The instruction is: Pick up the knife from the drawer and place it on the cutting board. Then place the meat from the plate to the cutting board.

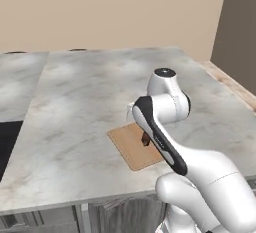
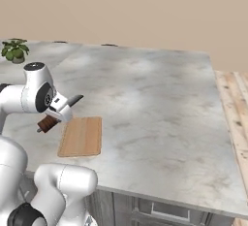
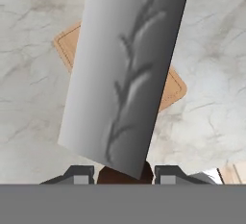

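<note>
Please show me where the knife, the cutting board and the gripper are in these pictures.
knife (image 3: 127, 74): hand view, middle of the grey blade.
cutting board (image 2: 82, 136): right base view, centre of the bare wooden top.
gripper (image 3: 124, 175): hand view, between the two dark fingertips, closed on the knife handle.

Even, soft rendered light, low resolution

The marble counter (image 1: 90, 102) is brightly and evenly lit, without glare; shadows are faint. Edges look soft and slightly blurred. In the hand view the knife (image 3: 127, 74) blade looms close, with a grey gradient and dark reflected streaks.
</note>
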Tool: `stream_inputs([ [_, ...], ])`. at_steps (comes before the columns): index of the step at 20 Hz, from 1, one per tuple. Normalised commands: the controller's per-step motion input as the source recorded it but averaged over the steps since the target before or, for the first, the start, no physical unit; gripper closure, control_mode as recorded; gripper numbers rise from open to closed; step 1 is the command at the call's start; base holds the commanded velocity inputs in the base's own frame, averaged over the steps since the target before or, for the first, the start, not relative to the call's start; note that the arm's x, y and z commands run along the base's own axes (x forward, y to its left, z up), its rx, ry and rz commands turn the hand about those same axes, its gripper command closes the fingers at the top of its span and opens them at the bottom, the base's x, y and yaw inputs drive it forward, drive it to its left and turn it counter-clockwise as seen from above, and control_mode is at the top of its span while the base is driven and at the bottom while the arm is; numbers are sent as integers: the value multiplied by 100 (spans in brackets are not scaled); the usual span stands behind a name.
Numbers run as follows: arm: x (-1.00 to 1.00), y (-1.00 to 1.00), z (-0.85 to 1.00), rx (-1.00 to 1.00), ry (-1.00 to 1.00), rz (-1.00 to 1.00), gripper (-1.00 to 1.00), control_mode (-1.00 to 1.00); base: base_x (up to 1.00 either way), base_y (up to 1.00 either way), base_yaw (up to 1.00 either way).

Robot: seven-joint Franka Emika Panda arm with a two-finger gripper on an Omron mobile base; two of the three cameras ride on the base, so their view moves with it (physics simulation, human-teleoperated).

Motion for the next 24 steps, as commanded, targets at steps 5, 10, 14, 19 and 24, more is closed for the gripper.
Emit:
stream_inputs([
  [5,11,-18,-3,2,3,14,100,-100,12,-11,8],
  [10,0,-29,-1,0,0,27,100,-100,0,0,0],
  [14,1,-34,-4,0,0,29,100,-100,0,0,0],
  [19,0,-16,-16,0,0,34,100,-100,0,0,0],
  [24,0,-4,-26,0,6,31,100,-100,0,0,0],
])
